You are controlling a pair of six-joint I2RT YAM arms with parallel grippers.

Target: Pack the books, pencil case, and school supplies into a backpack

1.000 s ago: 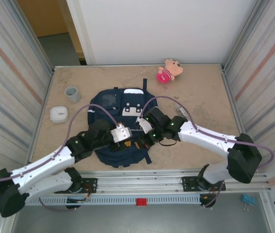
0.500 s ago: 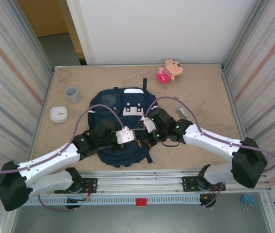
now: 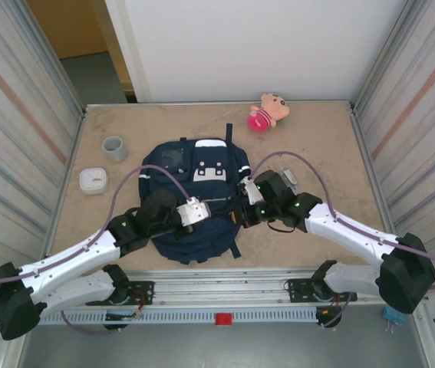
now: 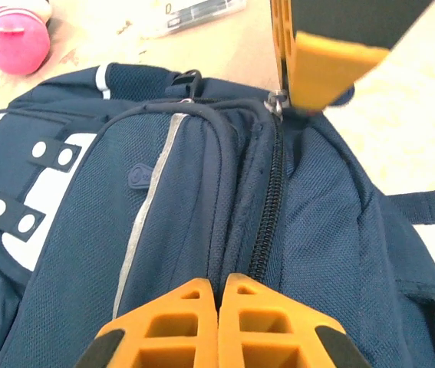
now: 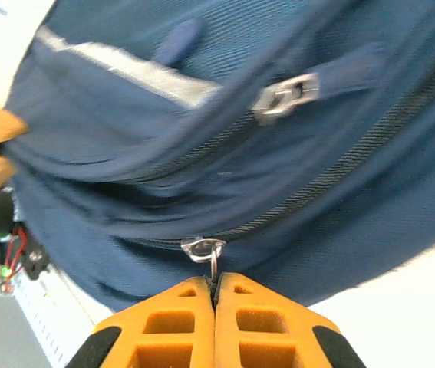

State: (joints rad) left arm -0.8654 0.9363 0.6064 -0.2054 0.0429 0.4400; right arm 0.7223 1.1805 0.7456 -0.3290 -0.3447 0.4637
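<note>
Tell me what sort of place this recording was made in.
Probably a lab robot cell: a table walled by ribbed metal-framed panels, a mounting rail at its near edge, a backpack and plush toy as props.

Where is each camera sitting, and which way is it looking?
Top external: above and behind the arms, looking down on table, backpack, left arm and right arm.
Left wrist: on the left arm, looking along the backpack's zipper; left gripper shut at the bottom.
Right wrist: low, facing the backpack's side; right gripper pinching a zipper pull.
Shared: each wrist view shows the other gripper.
</note>
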